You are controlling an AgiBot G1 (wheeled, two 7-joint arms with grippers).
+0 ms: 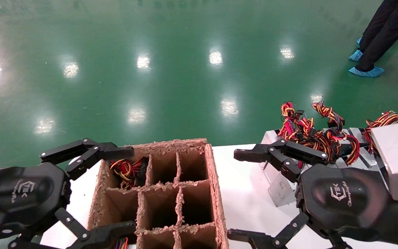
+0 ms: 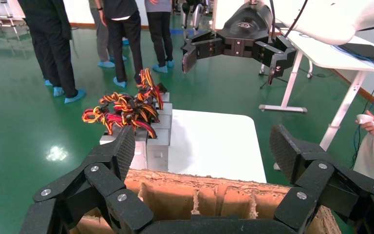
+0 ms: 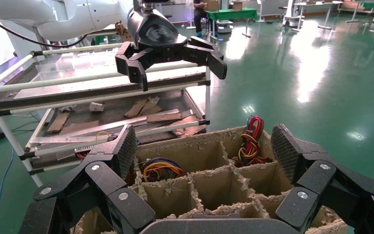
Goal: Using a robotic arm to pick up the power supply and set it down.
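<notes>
On the white table (image 1: 247, 193) in the head view, a brown cardboard box with dividers (image 1: 161, 193) is standing between the two arms. The left gripper (image 1: 130, 188) is hanging at the box's left edge, fingers spread wide and holding nothing. The right gripper (image 1: 235, 195) is hovering over bare tabletop just right of the box, fingers equally wide apart. Behind it, power supplies (image 1: 397, 157) are sitting in a row at the table's right end, their red, yellow and black wires (image 1: 309, 131) sticking up. One wire bundle (image 1: 126, 171) is lying in the box's far-left compartment.

In the left wrist view, the left gripper (image 2: 202, 156) is gaping above the box rim (image 2: 199, 187), facing the power supplies (image 2: 151, 144); the right gripper (image 2: 233, 56) is showing farther off, open.

In the right wrist view, the right gripper (image 3: 204, 151) is spreading over the compartments (image 3: 209, 185), with the left gripper (image 3: 175, 66) opposite, fingers apart.
</notes>
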